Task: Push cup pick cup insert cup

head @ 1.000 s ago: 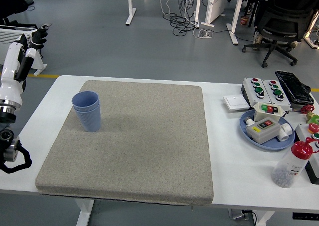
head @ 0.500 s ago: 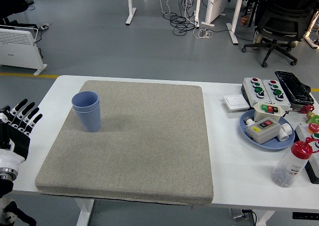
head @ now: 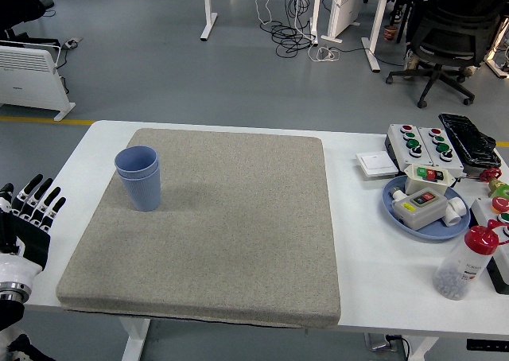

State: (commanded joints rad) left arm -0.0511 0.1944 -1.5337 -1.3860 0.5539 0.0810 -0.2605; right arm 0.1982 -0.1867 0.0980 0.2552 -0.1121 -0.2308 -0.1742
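The left hand (head: 28, 218) is raised at the table's left edge, its fingers (head: 44, 196) spread and holding nothing. Two blue cups (head: 139, 177), one nested inside the other, stand upright at the left of the single grey mat (head: 231, 218), well apart from the hand.

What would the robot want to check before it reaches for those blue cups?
1. Stacked blue cups upright on the grey mat: ok.
2. Cups already nested, one inside the other: ok.
3. Left hand empty, fingers spread: ok.
4. Mat between hand and cups clear: ok.
5. Right hand available: cannot tell, out of view.
6. Blue dish of white plastic containers and red-capped bottle far from cups: ok.
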